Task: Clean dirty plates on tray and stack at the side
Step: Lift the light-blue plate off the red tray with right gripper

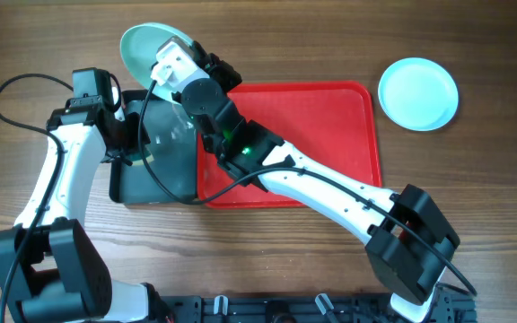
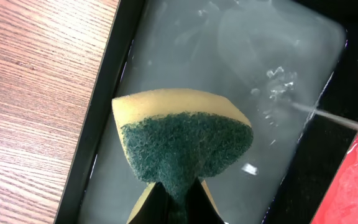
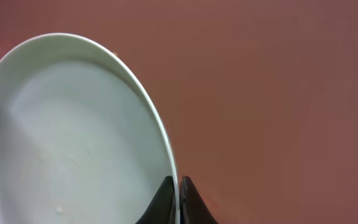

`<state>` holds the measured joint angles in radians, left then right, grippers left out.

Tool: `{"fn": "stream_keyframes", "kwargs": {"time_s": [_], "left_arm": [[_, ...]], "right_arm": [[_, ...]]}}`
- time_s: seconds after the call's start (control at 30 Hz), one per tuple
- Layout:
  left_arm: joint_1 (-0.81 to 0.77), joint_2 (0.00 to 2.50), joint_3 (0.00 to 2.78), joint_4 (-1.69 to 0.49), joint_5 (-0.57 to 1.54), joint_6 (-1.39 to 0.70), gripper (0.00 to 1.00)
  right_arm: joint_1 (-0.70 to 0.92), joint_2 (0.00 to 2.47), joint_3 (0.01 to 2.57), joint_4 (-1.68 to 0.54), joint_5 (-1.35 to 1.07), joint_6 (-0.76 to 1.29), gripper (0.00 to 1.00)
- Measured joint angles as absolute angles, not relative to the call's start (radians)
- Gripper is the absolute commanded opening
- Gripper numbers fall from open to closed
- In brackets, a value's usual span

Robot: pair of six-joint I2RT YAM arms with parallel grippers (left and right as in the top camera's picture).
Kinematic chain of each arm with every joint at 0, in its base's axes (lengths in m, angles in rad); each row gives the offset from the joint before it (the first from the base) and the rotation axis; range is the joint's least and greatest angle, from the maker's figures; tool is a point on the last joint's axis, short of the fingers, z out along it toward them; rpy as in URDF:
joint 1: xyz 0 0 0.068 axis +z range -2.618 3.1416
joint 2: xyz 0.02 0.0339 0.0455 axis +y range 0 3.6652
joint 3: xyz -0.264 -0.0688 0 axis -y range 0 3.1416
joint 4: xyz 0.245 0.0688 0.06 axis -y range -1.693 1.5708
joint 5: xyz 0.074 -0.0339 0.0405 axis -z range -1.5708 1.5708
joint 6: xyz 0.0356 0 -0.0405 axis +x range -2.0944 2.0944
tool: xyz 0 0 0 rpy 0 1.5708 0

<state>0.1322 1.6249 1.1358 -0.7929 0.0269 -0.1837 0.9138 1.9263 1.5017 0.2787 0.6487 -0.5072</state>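
Pinched by its thin rim in the clenched right pincer (image 3: 176, 185), a pale aqua round plastic plate (image 3: 73, 137) is held just past the far-left corner of the large red rectangular plastic tray (image 1: 330, 126). It looks light and stiff, probably wet and slick, so a rim hold could slip.

A brown wooden surface (image 1: 474, 179) gives stacking room right of the tray. Against the tray's left edge, a black rectangular tray (image 2: 107, 81) holds water. Off the tray's far-right corner lies a second aqua plate (image 1: 418, 93). The left pincer (image 2: 176, 193) grasps a yellow-and-green sponge (image 2: 185, 140).
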Motion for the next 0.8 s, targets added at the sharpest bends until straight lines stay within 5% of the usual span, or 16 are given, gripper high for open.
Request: {"fn": "stream_keyframes", "kwargs": {"time_s": [0.8], "left_arm": [[0.132,1.625,1.136,-0.777,0.027,-0.184,0.04]], "right_arm": [[0.914,1.926,1.502,0.344,0.649,-0.520,0.04]]}}
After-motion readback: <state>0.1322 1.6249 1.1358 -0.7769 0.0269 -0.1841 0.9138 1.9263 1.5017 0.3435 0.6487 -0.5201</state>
